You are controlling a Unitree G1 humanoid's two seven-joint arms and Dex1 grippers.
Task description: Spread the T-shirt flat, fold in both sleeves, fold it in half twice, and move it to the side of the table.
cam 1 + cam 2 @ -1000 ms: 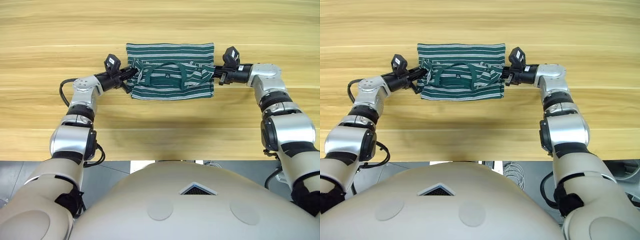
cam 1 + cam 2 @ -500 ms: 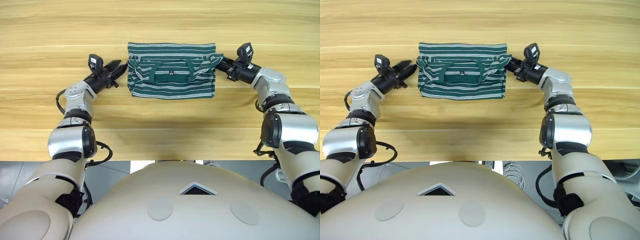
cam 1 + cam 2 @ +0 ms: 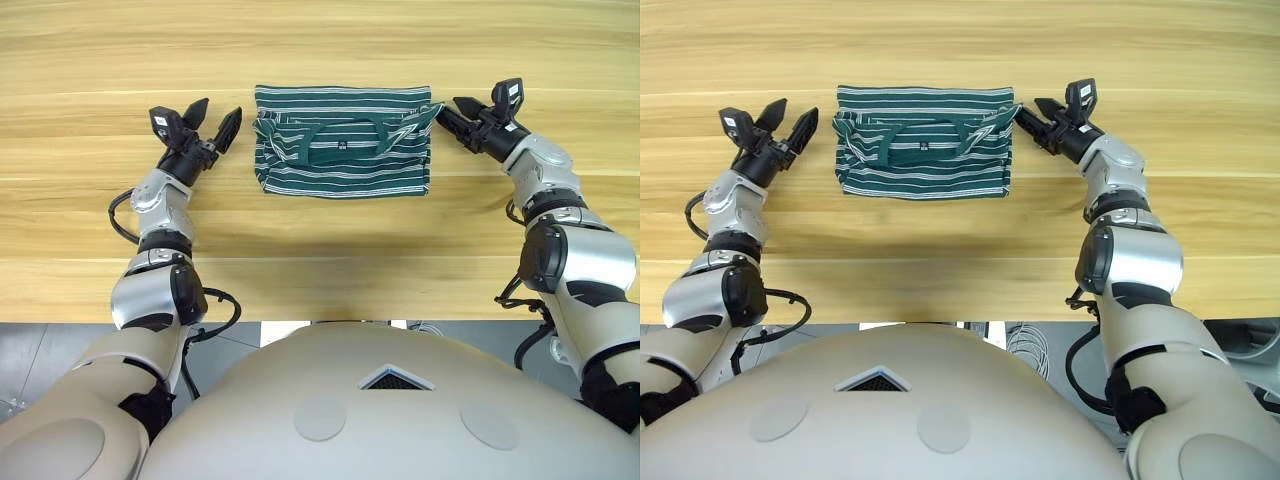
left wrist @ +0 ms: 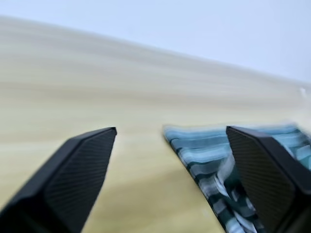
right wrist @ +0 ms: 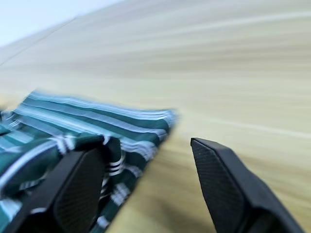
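The T-shirt lies on the counter between the two sets of jaws, already folded down to a wide striped rectangle. Its top layer is rumpled, with the collar band and loose edges bunched across the middle. The left jaws stand wide apart and hold nothing, near the shirt's left edge but clear of it. In the left wrist view the dark fingers frame a corner of the cloth just ahead of them. The right jaws are also spread and hold nothing, and they sit just beside the shirt's far right corner. Whether the nearer fingertip touches the cloth I cannot tell. The step in hand looks like the next fold in half, and it will go better if the bunched layer is dealt with first. Each set of jaws should take a matching corner on its own side and pinch every layer there, not just the top one. Both sides should then lift together at the same height and carry the edge across to meet the opposite edge squarely, so the stripes line up and the crease runs straight. Pinching only the top layer would probably drag the bundle open. The counter is the only thing that holds anything here, and the shirt rests directly on it.
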